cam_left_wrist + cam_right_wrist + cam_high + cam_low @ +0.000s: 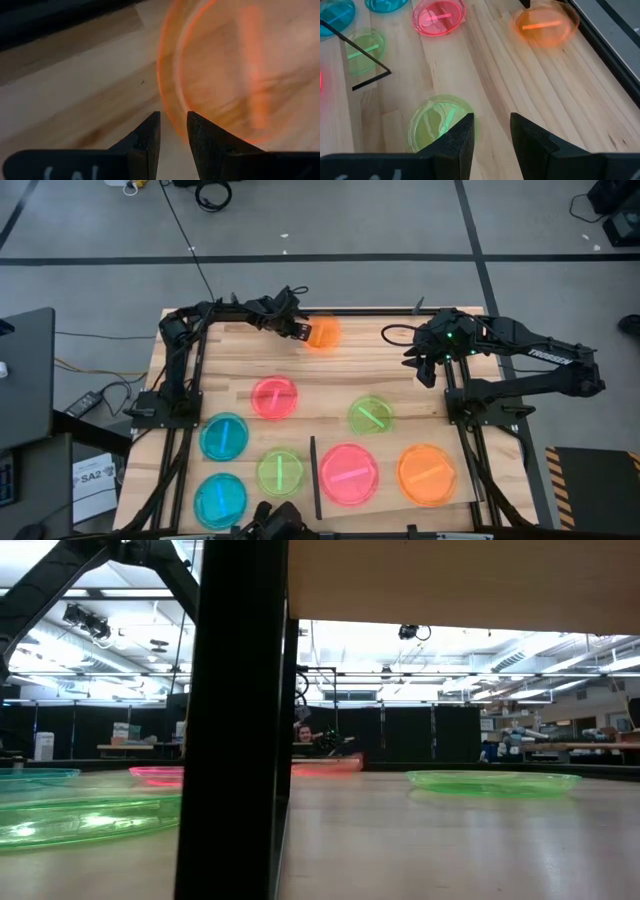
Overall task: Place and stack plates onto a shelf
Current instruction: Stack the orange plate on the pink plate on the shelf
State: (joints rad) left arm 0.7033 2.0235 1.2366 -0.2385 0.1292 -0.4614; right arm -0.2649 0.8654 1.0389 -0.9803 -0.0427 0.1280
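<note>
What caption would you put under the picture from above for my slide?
Left end effector reaches for an orange plate at the table's far edge; seven more plates wait, right end effector idle.

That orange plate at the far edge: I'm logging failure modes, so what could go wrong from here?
The left gripper could pinch only the thin rim of the orange plate, so it may slip or tilt. It is also far from the shelf, where a pink plate and another orange plate already sit, so stacking could knock them.

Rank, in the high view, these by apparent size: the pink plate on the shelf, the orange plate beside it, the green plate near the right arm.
1. Pink plate on the shelf.
2. Orange plate, nearly alike.
3. Green plate, clearly smallest.
</note>
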